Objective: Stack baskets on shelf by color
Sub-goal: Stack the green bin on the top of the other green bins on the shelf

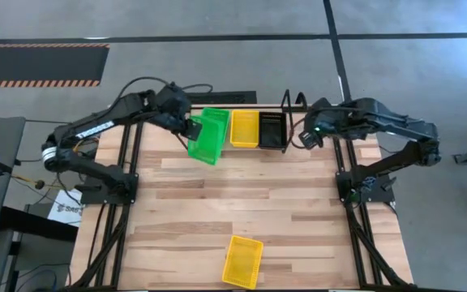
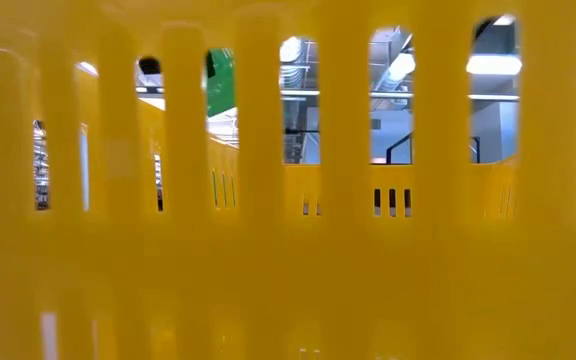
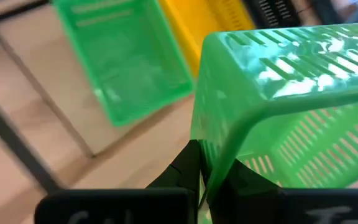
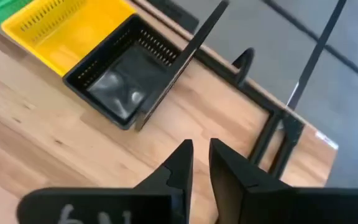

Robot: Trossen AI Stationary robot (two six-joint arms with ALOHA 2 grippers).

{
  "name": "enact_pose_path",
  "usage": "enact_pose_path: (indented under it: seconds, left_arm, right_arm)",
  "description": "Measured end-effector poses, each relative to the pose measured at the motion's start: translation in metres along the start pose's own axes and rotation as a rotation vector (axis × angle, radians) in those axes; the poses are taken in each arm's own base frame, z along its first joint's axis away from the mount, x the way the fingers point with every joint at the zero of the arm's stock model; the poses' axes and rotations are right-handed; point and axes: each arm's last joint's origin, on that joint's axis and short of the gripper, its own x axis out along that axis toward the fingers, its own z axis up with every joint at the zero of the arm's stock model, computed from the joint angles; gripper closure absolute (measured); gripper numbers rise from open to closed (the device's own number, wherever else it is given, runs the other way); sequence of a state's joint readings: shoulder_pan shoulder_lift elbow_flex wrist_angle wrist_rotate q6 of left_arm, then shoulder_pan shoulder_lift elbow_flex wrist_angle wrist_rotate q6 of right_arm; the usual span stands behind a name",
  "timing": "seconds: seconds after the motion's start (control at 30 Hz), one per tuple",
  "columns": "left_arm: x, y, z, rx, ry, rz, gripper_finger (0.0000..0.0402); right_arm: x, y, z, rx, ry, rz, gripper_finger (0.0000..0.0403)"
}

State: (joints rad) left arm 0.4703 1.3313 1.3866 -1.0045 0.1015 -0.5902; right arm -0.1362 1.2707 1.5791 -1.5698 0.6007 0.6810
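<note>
Now the left jaws (image 3: 201, 180) are pinching shut on a green basket's (image 3: 278, 93) rim, tilting it beside the green stack (image 1: 216, 122) ahead for color sorting. Right jaws (image 4: 201, 165) are standing slightly parted, empty, the black basket (image 4: 120, 84) just ahead.

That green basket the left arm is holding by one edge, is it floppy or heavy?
Probably neither. The green basket keeps its box shape though the left gripper pinches only one wall, so it looks fairly stiff. Its slotted plastic walls suggest little weight. Held at one edge, it hangs tilted and might swing.
</note>
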Motion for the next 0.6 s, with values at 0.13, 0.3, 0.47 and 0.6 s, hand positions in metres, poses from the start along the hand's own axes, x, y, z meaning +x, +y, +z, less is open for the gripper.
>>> enact_pose_path:
  seconds: [0.13, 0.3, 0.47, 0.6]
  left_arm:
    - [-0.005, -0.007, 0.031, 0.064, 0.037, 0.068, 0.0401]
    - [-0.009, -0.013, 0.079, 0.109, 0.035, 0.079, 0.0401]
    - [0.007, 0.005, 0.11, 0.048, 0.177, 0.113, 0.0401]
    - [0.031, 0.025, 0.12, -0.018, 0.31, 0.185, 0.0401]
  right_arm:
    - [0.007, 0.009, 0.002, 0.0, 0.044, 0.005, 0.0356]
    - [0.015, 0.021, 0.004, -0.027, 0.073, -0.003, 0.0396]
    - [0.017, 0.027, 0.004, -0.052, 0.081, -0.006, 0.039]
    - [0.015, 0.029, 0.003, -0.081, 0.074, 0.004, 0.0399]
